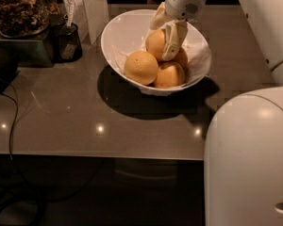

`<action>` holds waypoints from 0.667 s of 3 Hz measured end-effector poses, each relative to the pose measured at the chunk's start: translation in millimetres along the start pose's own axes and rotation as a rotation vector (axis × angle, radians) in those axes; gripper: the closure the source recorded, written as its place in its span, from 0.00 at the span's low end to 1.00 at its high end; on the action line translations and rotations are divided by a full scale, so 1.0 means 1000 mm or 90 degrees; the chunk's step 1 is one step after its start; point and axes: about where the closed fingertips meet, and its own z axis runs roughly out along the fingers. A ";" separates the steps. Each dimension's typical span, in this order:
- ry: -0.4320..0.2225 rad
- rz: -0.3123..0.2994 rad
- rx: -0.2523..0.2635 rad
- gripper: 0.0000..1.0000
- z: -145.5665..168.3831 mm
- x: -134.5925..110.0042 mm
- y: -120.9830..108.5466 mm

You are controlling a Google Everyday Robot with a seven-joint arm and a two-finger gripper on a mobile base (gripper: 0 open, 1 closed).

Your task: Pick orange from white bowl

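Observation:
The white bowl point(120, 32) stands on the grey-brown table, lined with crinkled wrap, and holds several fruits. My gripper point(160, 41) reaches down into the bowl from the upper right. Its fingers point(172, 39) sit on either side of the rear orange point(154, 45), which rests on top of the other fruits, and they are still closing on it. A large orange point(141, 67) lies at the front left and another point(169, 74) at the front right. A smaller, redder fruit point(182, 58) is partly hidden behind the right finger.
A dark mesh cup point(68, 41) stands left of the bowl, with a glass jar point(19, 8) of dried material behind it. My white body point(247, 159) fills the lower right. A cable point(12, 126) hangs over the table's left front.

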 end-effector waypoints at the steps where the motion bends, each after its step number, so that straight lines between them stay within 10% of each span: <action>1: 0.000 0.000 0.000 0.56 0.000 0.000 0.000; 2: 0.000 0.000 0.000 0.78 0.000 0.000 0.000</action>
